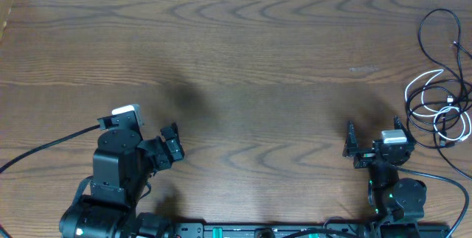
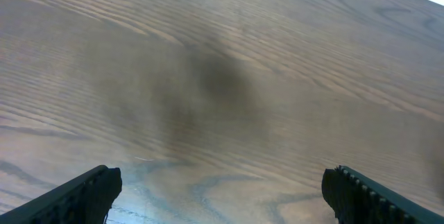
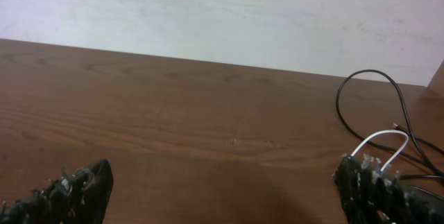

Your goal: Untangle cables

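Several cables lie heaped at the right edge of the tabletop, black cords tangled with one white cord, while both my arms stand near the front edge. My right tool is spread wide and holds nothing. It points away from my base, across the wood, and the heap sits off to its right and a little ahead. Its wrist view bears this out: the cords crowd the right margin, just past the right-hand finger, and bare wood fills the space between the fingers.

My left tool is also spread wide and empty. It sits on the other side of the tabletop, well apart from the cables, and its own camera sees only wood grain.

The heap is longer than it is wide. It runs along the right edge, from a big black loop at the far end to the tight knot of white and black coils at the near end, level with my right wrist.

I judge the untangling not yet begun. The right arm is plainly the nearer one, and its reach should go rightward, into the near end of the heap. The left arm would have to cross the whole tabletop to help.
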Robot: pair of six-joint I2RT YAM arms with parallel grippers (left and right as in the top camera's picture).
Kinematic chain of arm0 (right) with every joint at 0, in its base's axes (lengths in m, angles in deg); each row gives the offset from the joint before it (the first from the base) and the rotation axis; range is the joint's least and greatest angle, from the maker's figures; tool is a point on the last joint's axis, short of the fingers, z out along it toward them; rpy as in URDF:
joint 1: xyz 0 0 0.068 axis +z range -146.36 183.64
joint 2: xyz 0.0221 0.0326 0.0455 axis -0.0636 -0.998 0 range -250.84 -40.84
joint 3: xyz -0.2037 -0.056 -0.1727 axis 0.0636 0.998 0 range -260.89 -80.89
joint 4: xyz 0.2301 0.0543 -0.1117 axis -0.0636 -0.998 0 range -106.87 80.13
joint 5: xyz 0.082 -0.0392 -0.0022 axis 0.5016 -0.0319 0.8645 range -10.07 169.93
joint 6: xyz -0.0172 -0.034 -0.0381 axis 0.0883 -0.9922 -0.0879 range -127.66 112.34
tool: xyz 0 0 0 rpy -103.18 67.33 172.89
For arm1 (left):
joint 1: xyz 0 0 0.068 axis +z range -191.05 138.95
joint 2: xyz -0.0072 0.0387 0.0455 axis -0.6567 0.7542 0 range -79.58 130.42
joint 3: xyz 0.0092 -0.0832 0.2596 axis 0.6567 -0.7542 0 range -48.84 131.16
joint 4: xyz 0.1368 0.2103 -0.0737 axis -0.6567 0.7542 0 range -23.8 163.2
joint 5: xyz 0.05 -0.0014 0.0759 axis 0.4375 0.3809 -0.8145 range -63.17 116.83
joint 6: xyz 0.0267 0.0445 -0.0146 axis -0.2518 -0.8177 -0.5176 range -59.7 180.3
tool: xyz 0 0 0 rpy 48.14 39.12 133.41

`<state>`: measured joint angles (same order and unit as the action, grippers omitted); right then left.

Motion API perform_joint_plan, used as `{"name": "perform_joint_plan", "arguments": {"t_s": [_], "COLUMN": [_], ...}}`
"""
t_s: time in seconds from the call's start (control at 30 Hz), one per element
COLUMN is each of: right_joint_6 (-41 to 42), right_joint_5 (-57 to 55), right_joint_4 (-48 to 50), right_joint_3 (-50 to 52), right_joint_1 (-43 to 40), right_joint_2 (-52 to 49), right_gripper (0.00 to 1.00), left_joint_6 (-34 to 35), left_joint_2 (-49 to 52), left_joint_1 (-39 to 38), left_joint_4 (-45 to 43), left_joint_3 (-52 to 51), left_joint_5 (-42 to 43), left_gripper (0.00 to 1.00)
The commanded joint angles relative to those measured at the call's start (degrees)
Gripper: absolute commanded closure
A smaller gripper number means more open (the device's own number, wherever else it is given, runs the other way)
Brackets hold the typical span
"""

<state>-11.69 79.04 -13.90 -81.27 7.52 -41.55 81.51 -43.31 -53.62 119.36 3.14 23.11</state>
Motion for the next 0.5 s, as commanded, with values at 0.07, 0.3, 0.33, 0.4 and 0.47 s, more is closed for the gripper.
{"name": "perform_joint_plan", "arguments": {"t_s": [0.07, 0.3, 0.33, 0.4, 0.47], "right_joint_6": [-0.76, -0.76, -0.76, -0.74, -0.76], "right_joint_5": [0.39, 0.39, 0.39, 0.39, 0.39], "right_joint_4": [-0.28, -0.28, -0.28, -0.28, -0.28], "right_joint_3": [0.07, 0.07, 0.07, 0.07, 0.07], "right_joint_1": [0.35, 0.35, 0.35, 0.35, 0.35], "right_joint_2": [0.42, 0.42, 0.42, 0.42, 0.42], "right_gripper": [0.01, 0.01, 0.01, 0.01, 0.01], "left_joint_6": [0.48, 0.48, 0.48, 0.22, -1.49], "left_joint_2": [0.07, 0.07, 0.07, 0.02, -0.33], "left_joint_1": [-0.13, -0.13, -0.13, -0.11, 0.7], "left_joint_4": [-0.09, -0.11, -0.11, -0.07, 0.52], "left_joint_3": [-0.22, -0.22, -0.22, -0.22, -0.24], "left_joint_5": [0.04, 0.04, 0.04, -0.09, -1.64], "left_gripper": [0.02, 0.02, 0.02, 0.02, 0.02]}}
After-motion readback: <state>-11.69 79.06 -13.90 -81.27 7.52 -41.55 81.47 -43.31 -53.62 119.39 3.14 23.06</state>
